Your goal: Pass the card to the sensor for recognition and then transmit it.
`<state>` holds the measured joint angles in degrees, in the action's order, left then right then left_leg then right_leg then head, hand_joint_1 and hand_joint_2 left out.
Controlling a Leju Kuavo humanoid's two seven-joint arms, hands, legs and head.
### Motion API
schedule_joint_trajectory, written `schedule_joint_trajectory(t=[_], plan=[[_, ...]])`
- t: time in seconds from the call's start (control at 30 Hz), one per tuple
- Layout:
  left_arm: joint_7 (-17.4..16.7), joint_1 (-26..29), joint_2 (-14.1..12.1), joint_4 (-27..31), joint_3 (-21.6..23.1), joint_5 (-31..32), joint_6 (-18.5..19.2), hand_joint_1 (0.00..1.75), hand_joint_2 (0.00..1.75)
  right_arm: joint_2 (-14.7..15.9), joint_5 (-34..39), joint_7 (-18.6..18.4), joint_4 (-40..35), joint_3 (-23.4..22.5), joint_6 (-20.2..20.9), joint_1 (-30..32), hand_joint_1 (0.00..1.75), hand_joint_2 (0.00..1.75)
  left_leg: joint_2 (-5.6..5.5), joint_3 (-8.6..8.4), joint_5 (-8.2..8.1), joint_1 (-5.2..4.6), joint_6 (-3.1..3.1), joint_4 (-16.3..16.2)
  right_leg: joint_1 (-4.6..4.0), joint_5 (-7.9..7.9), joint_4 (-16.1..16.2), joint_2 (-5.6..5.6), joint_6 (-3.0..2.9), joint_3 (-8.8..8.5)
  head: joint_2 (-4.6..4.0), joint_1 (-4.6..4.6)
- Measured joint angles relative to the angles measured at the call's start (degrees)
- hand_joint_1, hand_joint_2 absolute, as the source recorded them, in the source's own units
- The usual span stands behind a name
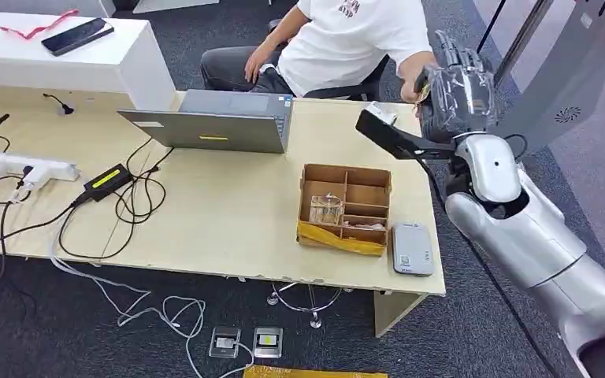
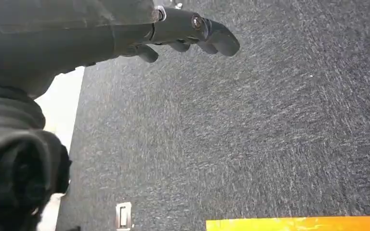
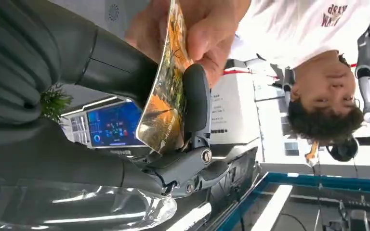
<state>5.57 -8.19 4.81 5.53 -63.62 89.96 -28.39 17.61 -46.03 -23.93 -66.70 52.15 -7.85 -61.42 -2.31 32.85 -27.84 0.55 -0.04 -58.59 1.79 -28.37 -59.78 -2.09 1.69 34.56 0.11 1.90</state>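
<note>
My right hand is raised beyond the table's right end and pinches an orange-and-green card between thumb and finger. A seated person's hand grips the same card from its other end. In the head view only a sliver of the card shows beside my fingers, with the person's hand touching it. The grey card sensor lies flat on the table's front right corner, well below my right hand. My left hand hangs over dark carpet with its fingers loosely curled and nothing in them.
A cardboard divider box sits left of the sensor. A grey laptop stands mid-table, with a power strip, an adapter and tangled cables at the left. The person in a white shirt sits behind the table.
</note>
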Motion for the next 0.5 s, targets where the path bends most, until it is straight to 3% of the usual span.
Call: schedule_joint_trajectory(t=[0.13,0.17,0.2,0.23,0.27,0.5], plan=[[0.0,-0.04,0.0,0.0,0.52,0.0,0.0,0.0,0.0,-2.07,-0.22,0.39,4.08,2.2,0.52,-0.72,1.75,1.75,-0.01,0.0,0.0,0.01,0.0,0.0,-0.01,0.0,0.0,0.0,0.0,0.0,0.0,0.02],[-0.02,-0.04,0.0,0.0,0.63,0.0,0.0,0.0,0.0,-2.49,-0.22,0.42,5.05,2.51,0.61,-0.8,1.61,1.75,-0.01,0.0,0.0,0.02,0.0,0.0,-0.02,0.0,0.0,0.0,0.0,0.0,0.0,0.02],[0.0,-0.05,0.0,0.0,0.68,0.0,0.02,0.0,0.0,-2.82,-0.2,0.44,5.88,2.82,0.68,-0.88,1.61,1.75,-0.01,0.0,0.0,0.01,0.0,0.0,-0.01,0.0,0.0,0.01,0.0,0.0,0.0,0.02],[0.0,-0.05,-0.02,0.0,0.78,0.0,0.11,0.0,0.0,-3.12,-0.2,0.41,6.64,3.08,0.7,-0.91,0.93,1.75,-0.01,0.0,0.0,0.01,0.0,0.0,-0.01,0.0,0.0,0.0,0.0,0.0,0.0,0.02],[-0.02,-0.05,-0.02,0.0,1.03,0.0,0.17,0.0,0.0,-3.23,-0.2,0.37,7.27,3.41,0.66,-0.93,0.02,1.75,-0.01,0.0,0.0,0.01,0.0,0.0,-0.01,0.0,0.0,0.01,0.0,0.0,0.0,0.02],[-0.48,-0.16,-0.07,0.0,1.99,0.0,0.98,0.0,0.0,-3.47,-0.2,-0.37,10.03,4.98,-1.49,-0.9,0.0,1.75,0.01,-0.01,0.0,0.01,0.0,0.0,-0.02,0.0,0.01,-0.01,0.0,0.04,0.0,0.02]])
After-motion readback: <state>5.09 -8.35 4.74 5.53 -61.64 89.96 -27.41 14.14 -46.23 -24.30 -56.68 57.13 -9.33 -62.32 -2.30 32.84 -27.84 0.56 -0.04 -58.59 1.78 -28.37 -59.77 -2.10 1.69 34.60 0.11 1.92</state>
